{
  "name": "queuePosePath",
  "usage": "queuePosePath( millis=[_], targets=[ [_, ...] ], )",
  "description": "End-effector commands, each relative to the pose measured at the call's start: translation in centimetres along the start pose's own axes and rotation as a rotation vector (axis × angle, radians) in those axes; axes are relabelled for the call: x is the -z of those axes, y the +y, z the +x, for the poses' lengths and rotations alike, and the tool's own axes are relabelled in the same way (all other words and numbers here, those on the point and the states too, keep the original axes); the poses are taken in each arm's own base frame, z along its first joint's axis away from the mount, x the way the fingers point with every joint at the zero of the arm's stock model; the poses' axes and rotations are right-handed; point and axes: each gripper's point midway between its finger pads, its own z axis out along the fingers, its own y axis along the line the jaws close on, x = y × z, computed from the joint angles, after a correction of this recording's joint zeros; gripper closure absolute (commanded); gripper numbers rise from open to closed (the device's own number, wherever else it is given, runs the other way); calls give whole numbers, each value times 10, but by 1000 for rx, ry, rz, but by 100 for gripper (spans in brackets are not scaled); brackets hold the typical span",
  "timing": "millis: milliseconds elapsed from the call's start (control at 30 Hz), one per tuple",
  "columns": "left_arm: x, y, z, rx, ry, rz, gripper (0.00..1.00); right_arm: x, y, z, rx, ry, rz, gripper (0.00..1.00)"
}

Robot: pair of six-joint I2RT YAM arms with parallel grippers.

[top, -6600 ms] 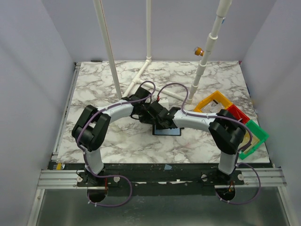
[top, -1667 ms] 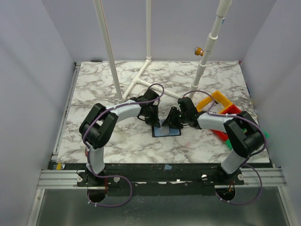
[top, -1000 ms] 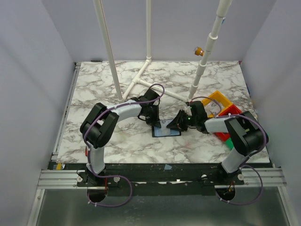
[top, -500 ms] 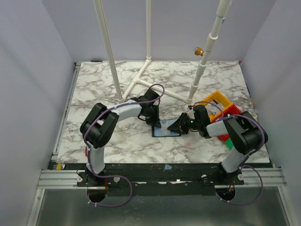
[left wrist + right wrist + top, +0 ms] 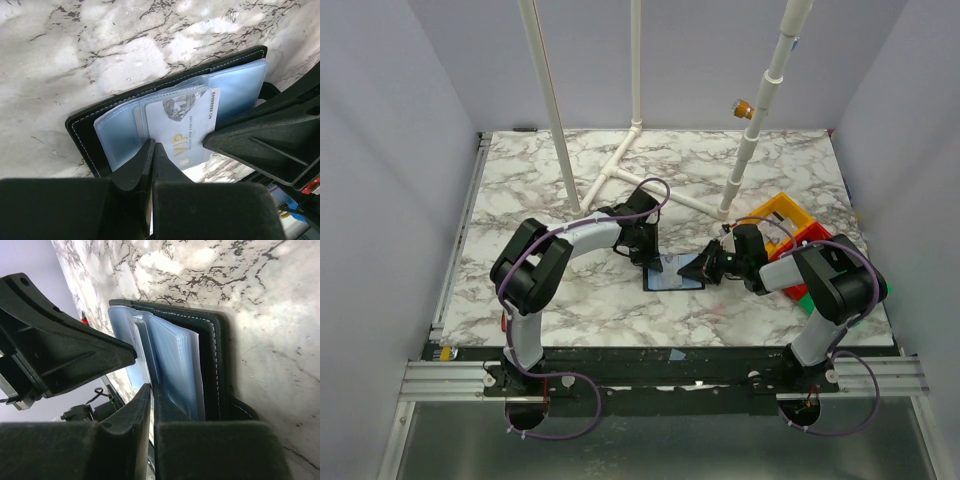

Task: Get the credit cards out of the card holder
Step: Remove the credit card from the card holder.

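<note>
Marble tabletop (image 5: 560, 180), black card holder (image 5: 670, 280) lying open near the middle, pale VIP credit card (image 5: 185, 125) poking out of its clear sleeve (image 5: 117, 142), left tool (image 5: 152, 146) pressed together on the holder, right tool (image 5: 151, 387) squeezed nearly together at the sleeve edge, can't tell what it's pinching

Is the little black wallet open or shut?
Open. The card holder lies spread on the table, blue sleeves and a VIP card showing inside.

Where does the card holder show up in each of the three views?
Top external: the card holder lies open, small, just below and right of the picture's centre.
Left wrist: mid-frame, open, blue sleeves facing up.
Right wrist: mid-frame, blue sleeves on the left, black edge on the right.
Shared landmark: the marble table that it lies on.
</note>
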Motion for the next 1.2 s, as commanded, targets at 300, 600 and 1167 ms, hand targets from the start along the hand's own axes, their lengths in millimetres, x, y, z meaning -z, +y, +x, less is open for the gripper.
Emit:
queuePosePath(
  millis=[300,600,1167],
  targets=[
    [-8,23,11,29,31,-86,100,6,-6,-6,5,-32,8,99],
    [-10,33,14,46,37,-105,100,10,-16,-9,17,-54,52,99],
    [-5,28,9,36,23,-87,100,28,-24,-25,125,-125,202,99]
  ],
)
